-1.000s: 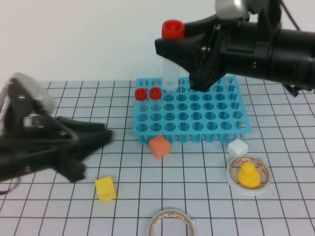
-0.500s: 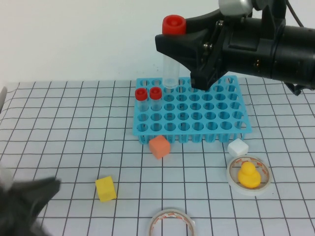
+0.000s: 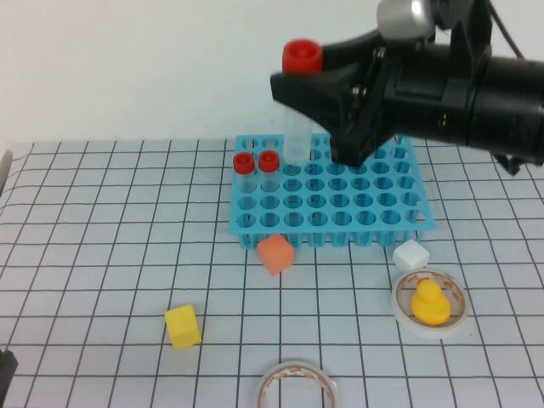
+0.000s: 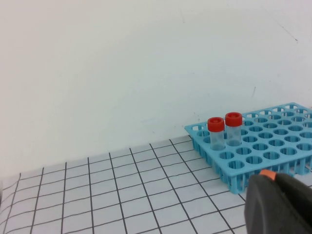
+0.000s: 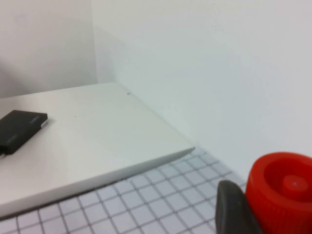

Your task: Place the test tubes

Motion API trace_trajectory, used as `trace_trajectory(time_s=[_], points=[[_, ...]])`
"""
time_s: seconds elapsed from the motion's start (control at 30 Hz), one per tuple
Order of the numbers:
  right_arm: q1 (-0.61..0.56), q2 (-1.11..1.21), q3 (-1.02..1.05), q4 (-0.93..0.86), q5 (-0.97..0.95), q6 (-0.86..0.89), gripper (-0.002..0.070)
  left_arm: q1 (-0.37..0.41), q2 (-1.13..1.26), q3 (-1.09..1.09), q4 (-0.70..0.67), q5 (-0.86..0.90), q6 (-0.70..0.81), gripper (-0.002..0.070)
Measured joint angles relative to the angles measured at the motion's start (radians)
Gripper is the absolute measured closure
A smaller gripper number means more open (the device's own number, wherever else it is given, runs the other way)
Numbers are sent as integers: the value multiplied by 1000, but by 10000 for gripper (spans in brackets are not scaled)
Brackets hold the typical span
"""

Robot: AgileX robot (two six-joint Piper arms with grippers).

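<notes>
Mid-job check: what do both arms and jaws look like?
Right gripper, above the blue rack: matte black, wedge-shaped jaws on a thick black cylindrical arm, silver-grey part on top, thin black cable behind. Left gripper, at the table's near-left corner: only a rounded black jaw tip shows.

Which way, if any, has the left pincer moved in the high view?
Yes. The shut left pincer withdrew from beside the yellow cube toward the view's bottom-left corner. The right pincer holds a clear red-capped test tube above the blue plastic rack.
</notes>
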Motion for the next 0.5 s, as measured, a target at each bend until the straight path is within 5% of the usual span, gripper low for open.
trace_trajectory(time_s=[0.5], points=[[0,0,57,1,-1,0,401,0,-3,1,-4,7,-11,676]])
